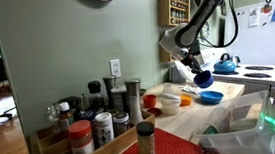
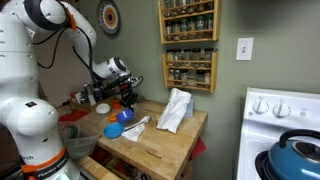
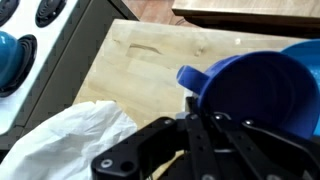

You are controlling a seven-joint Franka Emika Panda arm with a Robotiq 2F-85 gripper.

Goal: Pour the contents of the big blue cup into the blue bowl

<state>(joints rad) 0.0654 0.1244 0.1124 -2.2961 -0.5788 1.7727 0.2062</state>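
My gripper (image 1: 196, 70) is shut on the big blue cup (image 1: 204, 79) and holds it tilted above the wooden table. The blue bowl (image 1: 211, 97) sits on the table just below and beside the cup. In an exterior view the gripper (image 2: 125, 98) holds the cup (image 2: 126, 113) over the bowl (image 2: 113, 130). In the wrist view the cup (image 3: 252, 88) fills the right side, gripped by the dark fingers (image 3: 200, 112); the bowl is partly in view behind it. I cannot see the cup's contents.
A small orange bowl (image 1: 185, 100) stands next to the blue bowl. A white cloth (image 2: 174, 108) lies on the wooden table (image 2: 165, 145). A light blue kettle (image 1: 226, 65) stands on the stove (image 2: 285, 110). Spice jars (image 1: 101, 115) crowd the foreground.
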